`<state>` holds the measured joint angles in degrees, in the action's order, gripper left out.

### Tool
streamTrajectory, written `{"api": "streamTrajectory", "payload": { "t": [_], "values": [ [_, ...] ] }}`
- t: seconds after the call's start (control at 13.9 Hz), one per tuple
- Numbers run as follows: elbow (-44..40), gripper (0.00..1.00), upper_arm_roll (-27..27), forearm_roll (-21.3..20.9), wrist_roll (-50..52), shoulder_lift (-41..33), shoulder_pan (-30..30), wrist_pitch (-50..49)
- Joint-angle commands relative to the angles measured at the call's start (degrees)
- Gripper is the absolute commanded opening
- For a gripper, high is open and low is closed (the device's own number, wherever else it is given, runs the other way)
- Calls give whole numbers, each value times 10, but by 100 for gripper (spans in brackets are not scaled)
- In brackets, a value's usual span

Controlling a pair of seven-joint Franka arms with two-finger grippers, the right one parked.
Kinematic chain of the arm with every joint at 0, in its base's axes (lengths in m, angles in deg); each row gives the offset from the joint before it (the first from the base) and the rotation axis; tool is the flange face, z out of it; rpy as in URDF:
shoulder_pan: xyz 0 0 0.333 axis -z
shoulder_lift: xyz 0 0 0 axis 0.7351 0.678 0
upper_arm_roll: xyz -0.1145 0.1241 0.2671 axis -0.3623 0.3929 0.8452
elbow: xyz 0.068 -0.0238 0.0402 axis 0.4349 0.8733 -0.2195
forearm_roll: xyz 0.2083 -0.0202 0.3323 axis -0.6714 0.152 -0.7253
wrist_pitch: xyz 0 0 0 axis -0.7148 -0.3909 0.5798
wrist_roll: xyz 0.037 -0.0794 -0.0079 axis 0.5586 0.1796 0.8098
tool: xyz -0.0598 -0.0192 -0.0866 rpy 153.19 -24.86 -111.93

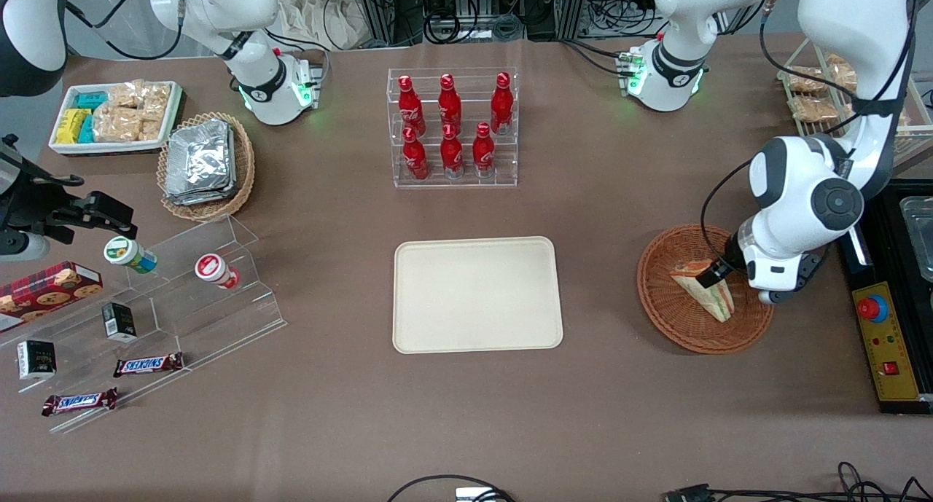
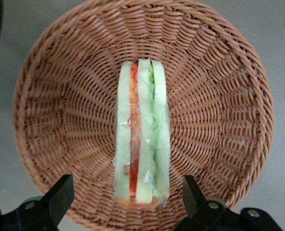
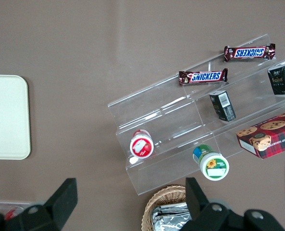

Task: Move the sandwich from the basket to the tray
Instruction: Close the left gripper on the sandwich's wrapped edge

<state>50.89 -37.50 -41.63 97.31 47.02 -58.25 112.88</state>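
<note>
Clear-wrapped sandwich [image 2: 142, 132] between spread gripper [image 2: 128, 195] fingers

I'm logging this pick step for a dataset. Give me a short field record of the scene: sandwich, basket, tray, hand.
sandwich: lying in the basket, wrapped, not gripped
basket: toward the working arm's end of the table, beside the tray
tray: bare, nothing on it
hand: above the basket, fingers open, one on each side of the sandwich's end

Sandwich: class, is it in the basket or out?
In. The sandwich lies in the basket; the open pincer hovers above.
</note>
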Motion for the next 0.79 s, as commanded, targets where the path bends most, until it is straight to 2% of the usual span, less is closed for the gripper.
{"api": "streamTrajectory", "payload": {
  "t": [0.0, 0.14, 0.22, 0.29, 0.36, 0.72],
  "values": [
    [0, 100, -1, 0, 24, 27, 0, 41],
    [-1, 100, -1, 0, 30, 42, 0, 57],
    [-2, 82, -1, 0, 30, 50, -1, 65],
    [-2, 31, -1, -2, 29, 51, 0, 70],
    [-4, 0, -1, -7, 28, 51, 0, 70],
    [-33, 0, -2, -9, 27, 45, 1, 49]
  ]
}}
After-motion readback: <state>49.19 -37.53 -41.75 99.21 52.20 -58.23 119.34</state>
